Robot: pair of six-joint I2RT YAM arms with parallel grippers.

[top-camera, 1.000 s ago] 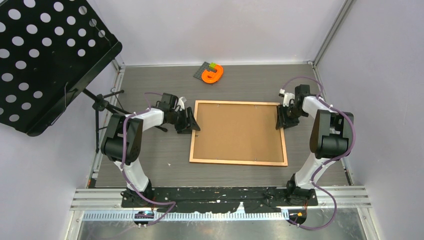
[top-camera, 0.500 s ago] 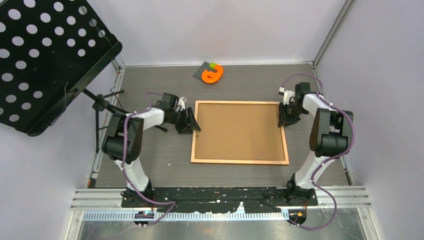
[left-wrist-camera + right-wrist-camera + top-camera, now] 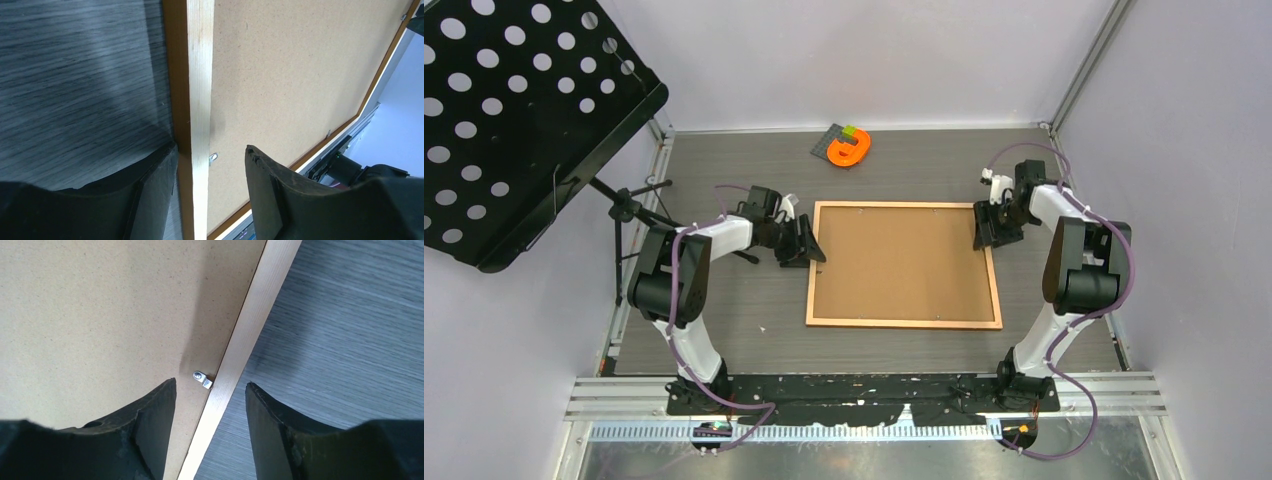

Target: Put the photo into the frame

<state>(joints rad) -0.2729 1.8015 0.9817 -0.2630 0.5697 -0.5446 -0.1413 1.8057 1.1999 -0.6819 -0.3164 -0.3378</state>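
The frame (image 3: pixel 904 323), thin light wood, lies face down on the dark table with the brown backing board (image 3: pixel 902 262) filling it. The photo is hidden. My left gripper (image 3: pixel 809 240) is open and straddles the frame's left rail (image 3: pixel 200 100). Its outer finger (image 3: pixel 150 195) is against the rail's side, and the other hangs over the board near a small metal clip (image 3: pixel 213 157). My right gripper (image 3: pixel 984 228) is open over the right rail (image 3: pixel 250 325), with a metal clip (image 3: pixel 202 379) just ahead of its fingers.
An orange object with small green and grey blocks (image 3: pixel 849 148) lies at the back of the table. A black perforated music stand (image 3: pixel 514 120) overhangs the left side, its tripod legs (image 3: pixel 629 205) beside my left arm. Walls close in on both sides.
My right gripper has opened wider and shifted slightly back and inward along the frame's right edge. The frame has nudged a little to the right. The left gripper has stayed put.
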